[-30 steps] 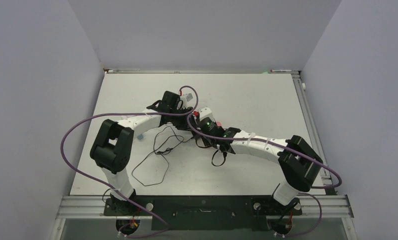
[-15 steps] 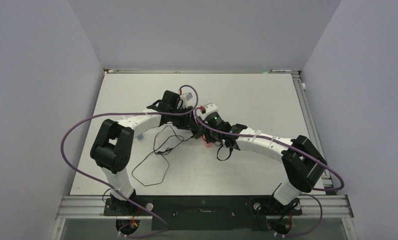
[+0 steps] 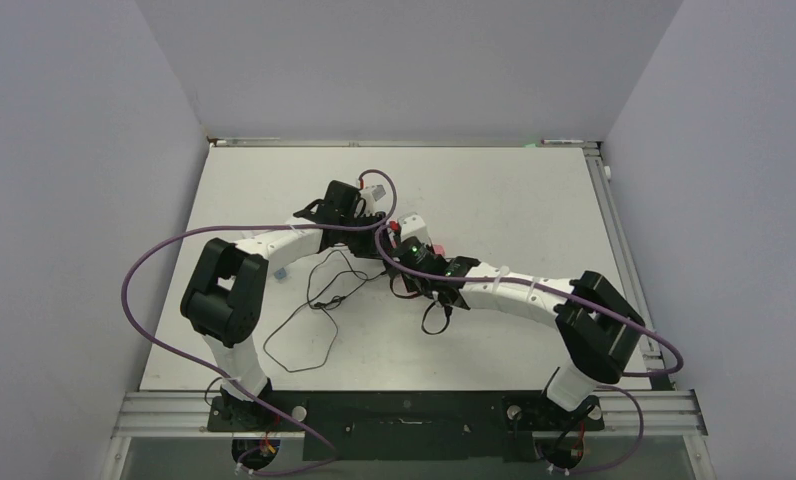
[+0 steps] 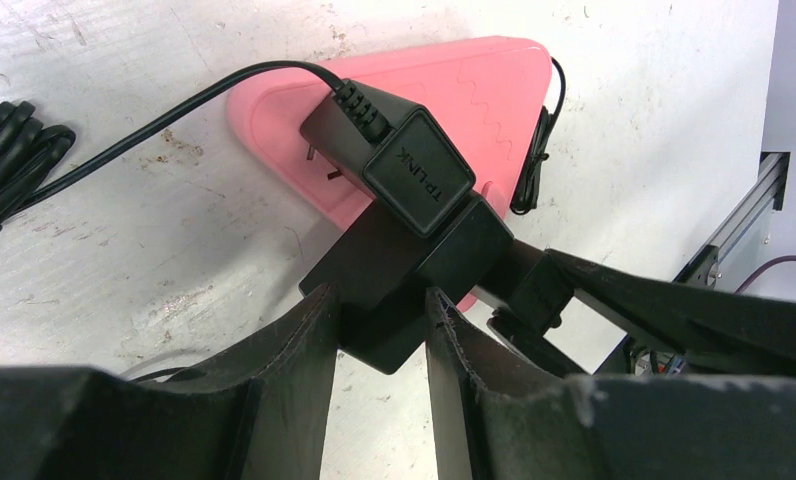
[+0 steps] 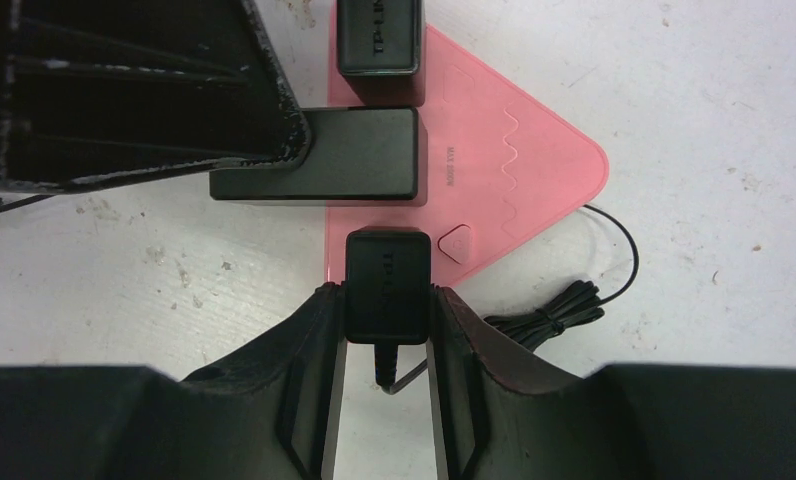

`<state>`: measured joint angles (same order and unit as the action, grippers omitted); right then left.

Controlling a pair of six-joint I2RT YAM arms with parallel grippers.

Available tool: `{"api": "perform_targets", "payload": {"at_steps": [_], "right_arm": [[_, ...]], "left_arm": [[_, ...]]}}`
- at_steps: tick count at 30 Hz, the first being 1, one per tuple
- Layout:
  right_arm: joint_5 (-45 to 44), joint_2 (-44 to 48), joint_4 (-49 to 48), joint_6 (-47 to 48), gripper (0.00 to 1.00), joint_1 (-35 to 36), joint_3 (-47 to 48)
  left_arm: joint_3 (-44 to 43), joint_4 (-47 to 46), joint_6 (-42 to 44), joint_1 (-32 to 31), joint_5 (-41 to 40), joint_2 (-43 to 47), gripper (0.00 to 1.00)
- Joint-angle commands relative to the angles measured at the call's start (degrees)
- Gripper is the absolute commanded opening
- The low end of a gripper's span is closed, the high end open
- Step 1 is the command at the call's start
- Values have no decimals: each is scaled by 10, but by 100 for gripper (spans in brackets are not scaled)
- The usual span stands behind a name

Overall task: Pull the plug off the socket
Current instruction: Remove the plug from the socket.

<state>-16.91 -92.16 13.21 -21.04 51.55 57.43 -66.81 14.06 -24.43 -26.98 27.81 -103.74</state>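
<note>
Pink triangular socket (image 5: pixel 514 160) on the white table (image 3: pixel 534 200), worked from both sides.
The right gripper (image 5: pixel 387 300) is clamped tight on a small black plug (image 5: pixel 387 265) at the socket's near edge; I can't tell whether its pins are seated. The left gripper (image 4: pixel 379 300) narrowly holds the bigger black adapter (image 4: pixel 414 250) beside it, with a third plug (image 4: pixel 404 165) just beyond.

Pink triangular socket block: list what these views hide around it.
- Top external: both wrists cover nearly all of the pink triangular socket block.
- Right wrist: the frame's top edge cuts off the farthest black TP-LINK adapter.
- Right wrist: the body of the nearest black adapter hides its prongs, so seating is unclear.
</note>
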Motion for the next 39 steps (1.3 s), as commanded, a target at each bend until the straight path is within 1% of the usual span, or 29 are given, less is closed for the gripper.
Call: {"api": "perform_targets", "payload": {"at_steps": [1, 17, 28, 33, 39], "right_arm": [[-72, -12, -3, -21, 5, 49, 46], [-189, -56, 49, -3, 5, 95, 89], [-249, -94, 81, 15, 5, 128, 128], [-244, -98, 79, 16, 5, 131, 131], [-208, -82, 60, 16, 5, 123, 122]], "left_arm": [[3, 48, 21, -10, -37, -25, 32], [3, 49, 21, -11, -37, -27, 31], [1, 49, 21, -11, -38, -27, 31], [2, 50, 22, -11, -38, -27, 31], [2, 50, 22, -11, -38, -28, 31]]}}
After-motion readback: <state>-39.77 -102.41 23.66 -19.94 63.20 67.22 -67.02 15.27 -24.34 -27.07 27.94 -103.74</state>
